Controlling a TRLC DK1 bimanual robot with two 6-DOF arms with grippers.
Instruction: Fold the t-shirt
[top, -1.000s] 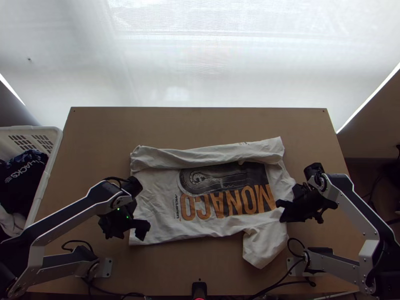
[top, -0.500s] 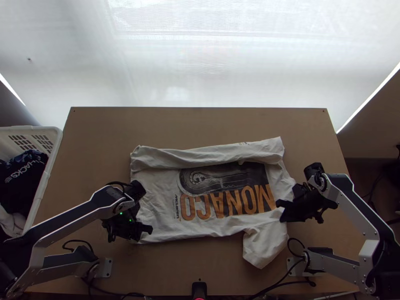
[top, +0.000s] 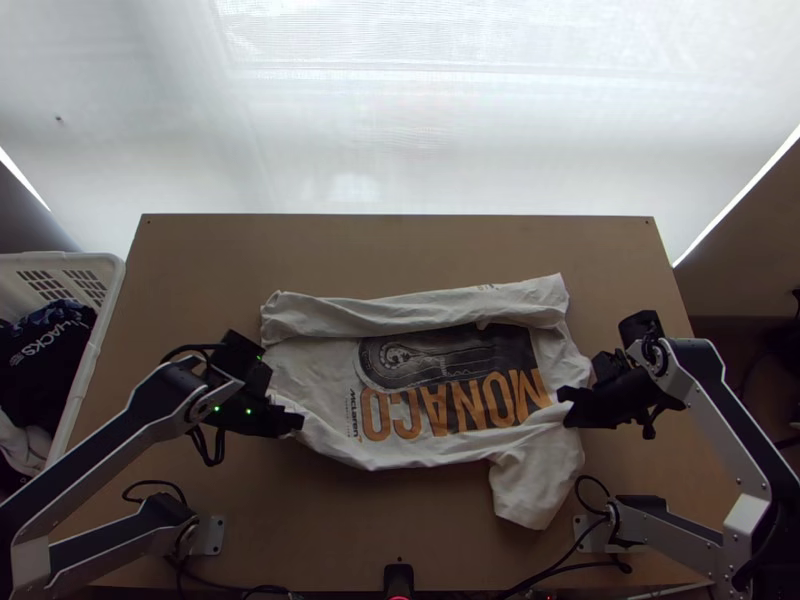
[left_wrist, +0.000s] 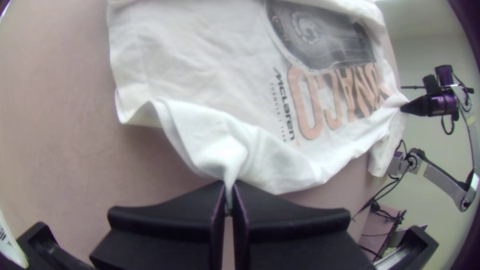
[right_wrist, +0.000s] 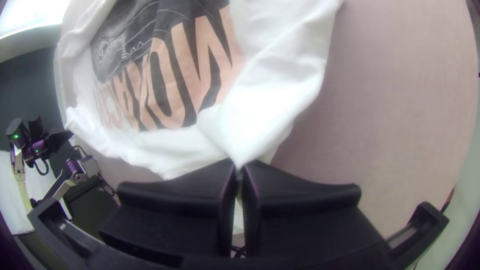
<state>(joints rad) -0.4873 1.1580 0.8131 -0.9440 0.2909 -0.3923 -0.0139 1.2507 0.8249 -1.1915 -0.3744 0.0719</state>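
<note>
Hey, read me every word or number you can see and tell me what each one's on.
"MONACO": big letters on the t-shirt.
"McLaren": smaller, on the t-shirt.
"FORMULA 1 TEAM": tiny, beside that; the digit is uncertain.
"HACKS", it seems: on dark cloth in the white basket.
Too small to read: a bit of print on the t-shirt's far strip.

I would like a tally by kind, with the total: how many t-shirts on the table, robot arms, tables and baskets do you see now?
White t-shirt: 1
Robot arms: 2 (left arm, right arm)
Wooden table: 1
White basket: 1
Total: 5
</note>
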